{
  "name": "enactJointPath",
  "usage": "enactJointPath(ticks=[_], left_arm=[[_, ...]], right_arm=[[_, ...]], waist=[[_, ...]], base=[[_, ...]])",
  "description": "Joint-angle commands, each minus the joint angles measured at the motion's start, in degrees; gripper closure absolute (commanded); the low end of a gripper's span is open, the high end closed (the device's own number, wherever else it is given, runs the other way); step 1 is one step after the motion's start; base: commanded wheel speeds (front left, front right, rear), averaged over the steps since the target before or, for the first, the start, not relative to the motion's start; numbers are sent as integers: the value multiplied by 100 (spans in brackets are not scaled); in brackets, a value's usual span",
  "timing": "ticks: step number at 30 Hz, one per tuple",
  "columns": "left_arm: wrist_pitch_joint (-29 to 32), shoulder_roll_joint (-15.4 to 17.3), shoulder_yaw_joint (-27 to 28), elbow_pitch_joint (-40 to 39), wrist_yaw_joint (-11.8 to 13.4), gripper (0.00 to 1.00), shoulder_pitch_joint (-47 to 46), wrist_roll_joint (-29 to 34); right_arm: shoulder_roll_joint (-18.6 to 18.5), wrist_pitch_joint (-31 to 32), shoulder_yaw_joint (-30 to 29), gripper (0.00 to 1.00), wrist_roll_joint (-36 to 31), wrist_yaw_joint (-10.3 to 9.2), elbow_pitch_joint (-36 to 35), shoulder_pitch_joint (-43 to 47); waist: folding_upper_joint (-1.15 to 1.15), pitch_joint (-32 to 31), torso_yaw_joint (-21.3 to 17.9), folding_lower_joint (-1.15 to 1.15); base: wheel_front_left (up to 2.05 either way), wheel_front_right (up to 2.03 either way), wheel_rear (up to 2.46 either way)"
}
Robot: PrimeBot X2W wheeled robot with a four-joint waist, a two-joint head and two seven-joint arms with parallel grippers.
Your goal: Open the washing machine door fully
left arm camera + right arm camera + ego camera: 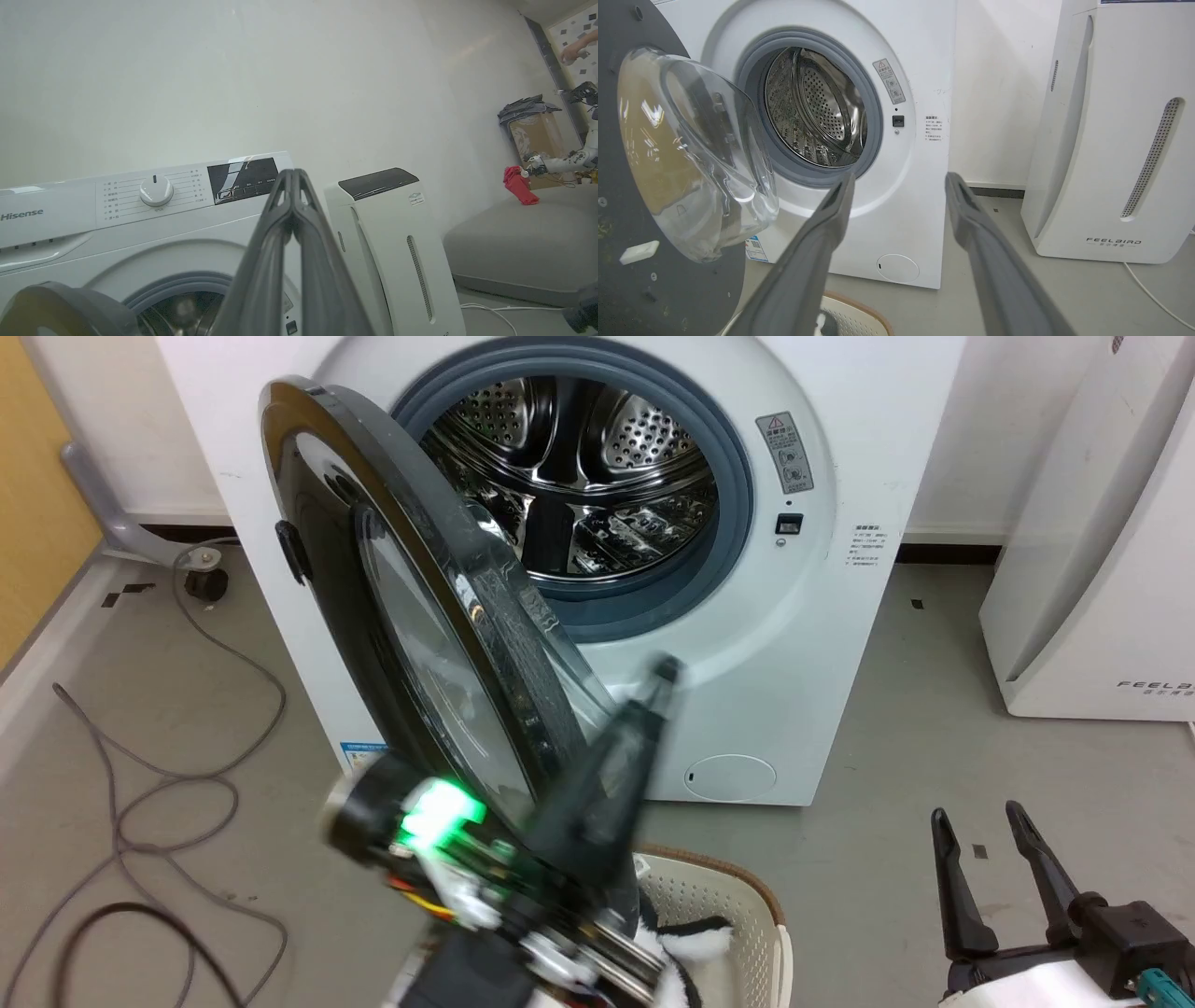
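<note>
The white washing machine [794, 644] stands ahead with its steel drum [579, 476] exposed. Its glossy black door [373, 616] hangs partly open, swung out to the left, with the clear glass bowl [691, 154] facing the drum. My left gripper [658, 681], blurred, lies just right of the door's inner edge and points up at the machine's front. I cannot tell whether it touches the door. In the left wrist view its fingertips [292, 177] meet with nothing between them. My right gripper [980, 821] stands open at the lower right, well away from the door, its fingers [831, 219] spread.
A white perforated laundry basket [738, 915] holding black-and-white cloth sits just below my left arm. Grey and black cables [140, 784] trail over the floor at the left. The white FEELBIRD appliance [1102, 569] stands to the machine's right.
</note>
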Motion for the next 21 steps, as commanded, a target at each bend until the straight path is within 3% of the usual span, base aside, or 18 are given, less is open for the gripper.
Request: enactJointPath(ticks=[1,12,21], left_arm=[[-25,-13,-132,23,-42,100,-22,38],[-25,20,-1247,477,-241,100,255,31],[-25,42,-1500,1206,-178,100,498,-115]], right_arm=[[27,-25,-5,0,-20,5,-24,102],[27,-25,-52,0,-26,5,-44,127],[27,-25,-19,0,-45,5,-39,107]], waist=[[0,-4,2,0],[0,-14,50,0],[0,61,44,0]], base=[[0,0,0],[0,0,0],[0,0,0]])
